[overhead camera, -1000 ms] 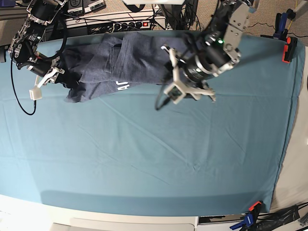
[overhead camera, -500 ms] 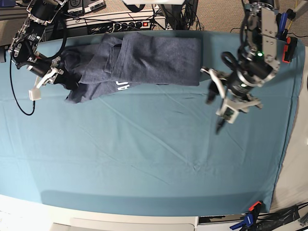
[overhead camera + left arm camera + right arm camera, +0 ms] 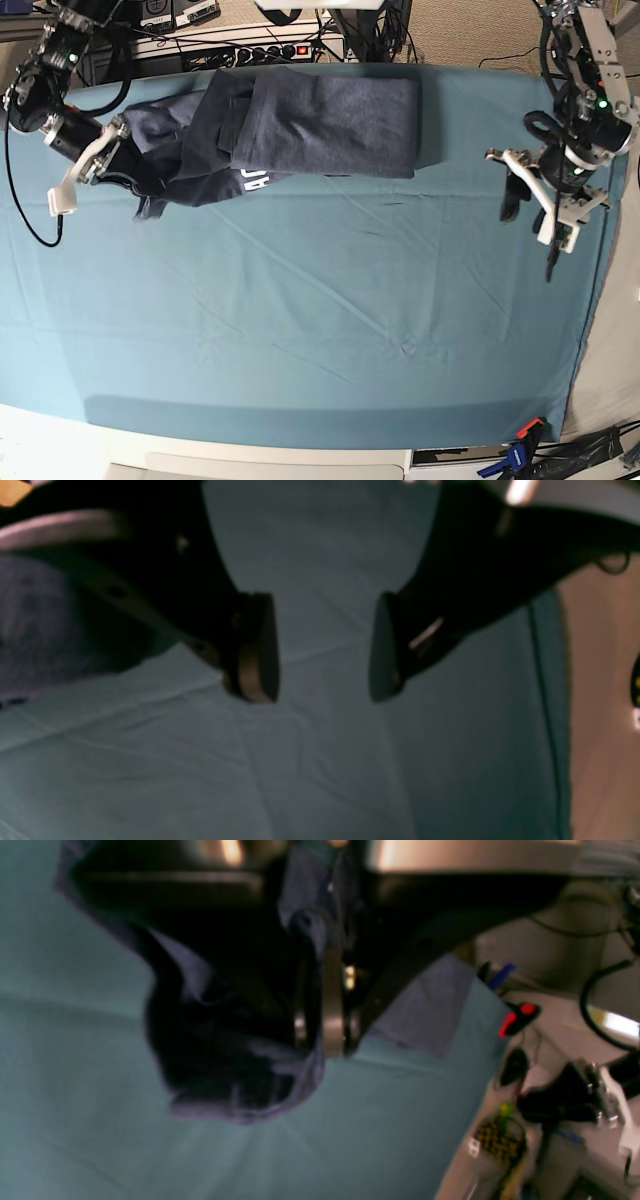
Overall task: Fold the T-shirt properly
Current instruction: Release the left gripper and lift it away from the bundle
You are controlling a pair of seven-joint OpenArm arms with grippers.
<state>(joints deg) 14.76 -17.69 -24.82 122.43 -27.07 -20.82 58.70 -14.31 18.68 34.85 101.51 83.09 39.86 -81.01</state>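
Note:
The blue-grey T-shirt (image 3: 330,115) lies partly folded at the back of the table, its white lettering (image 3: 255,180) peeking out at the front edge. My right gripper (image 3: 112,158) is at the shirt's left end, shut on a bunched fold of it. In the right wrist view the pads (image 3: 325,1035) pinch the T-shirt's dark fabric (image 3: 225,1075), which hangs below them. My left gripper (image 3: 530,235) hovers open over bare cloth near the table's right side, well away from the shirt. In the left wrist view the left gripper (image 3: 321,690) has nothing between its fingers.
A teal table cloth (image 3: 300,330) covers the table. A red clamp (image 3: 603,100) holds it at the back right, and an orange and blue clamp (image 3: 522,442) at the front right. A power strip and cables (image 3: 260,50) lie behind the back edge.
My left arm has swung from over the shirt's right part to the table's right side, still open. My right gripper has shifted slightly up and left, lifting the shirt's end.

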